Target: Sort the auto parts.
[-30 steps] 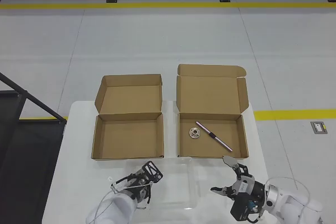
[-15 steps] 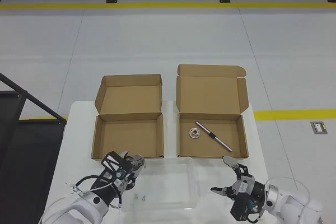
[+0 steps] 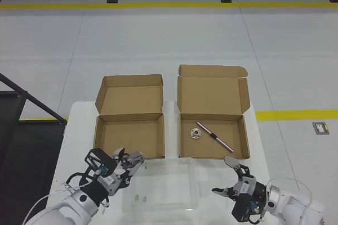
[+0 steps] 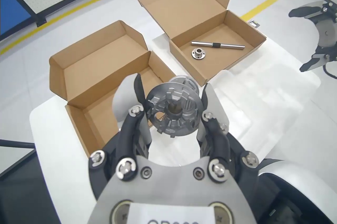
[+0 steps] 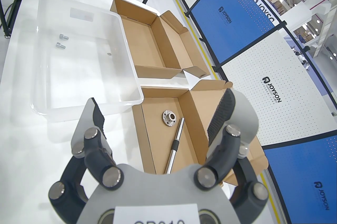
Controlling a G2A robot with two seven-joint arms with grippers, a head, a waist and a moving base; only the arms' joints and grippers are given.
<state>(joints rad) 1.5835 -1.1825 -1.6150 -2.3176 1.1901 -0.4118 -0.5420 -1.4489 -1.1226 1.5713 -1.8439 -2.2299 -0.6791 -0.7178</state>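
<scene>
My left gripper (image 3: 128, 161) is shut on a round toothed metal hub (image 3: 134, 158), held well above the table between the clear tray (image 3: 169, 183) and the front wall of the left cardboard box (image 3: 128, 139). In the left wrist view the hub (image 4: 173, 111) sits clamped between both fingers. The right cardboard box (image 3: 205, 147) holds a small metal flange (image 3: 195, 133) and a steel shaft (image 3: 215, 136). My right gripper (image 3: 228, 179) stands open near the front of the right box, with nothing in it (image 5: 160, 103).
Two small screws (image 5: 63, 37) lie in the clear tray (image 5: 79, 72). Both boxes have their lids standing up at the far side. The left box (image 4: 105, 64) has nothing in it. A black rack stands to the left of the table.
My left arm has carried the metal hub from over the tray leftward and toward the left box. The right arm has kept still.
</scene>
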